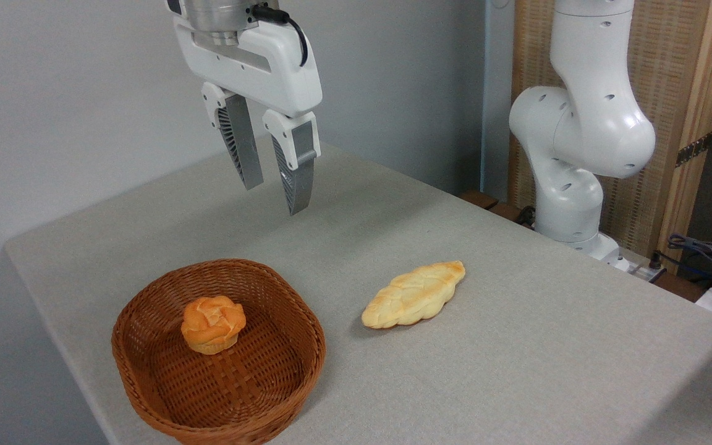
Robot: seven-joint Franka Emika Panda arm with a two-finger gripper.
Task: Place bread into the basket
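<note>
The bread [213,324], a small round orange-golden bun with a knotted top, rests inside the basket [294,321], a brown woven wicker one at the table's front left. My gripper [274,196] hangs well above the table, behind and a little right of the basket. Its two grey ribbed fingers are spread apart with nothing between them, so it is open and clear of the bun.
A longer pale-yellow braided loaf [414,294] lies on the grey table [517,358] to the right of the basket. The arm's white base [572,154] stands at the back right, with cables [702,253] beside it. The table's edge runs close to the basket's left side.
</note>
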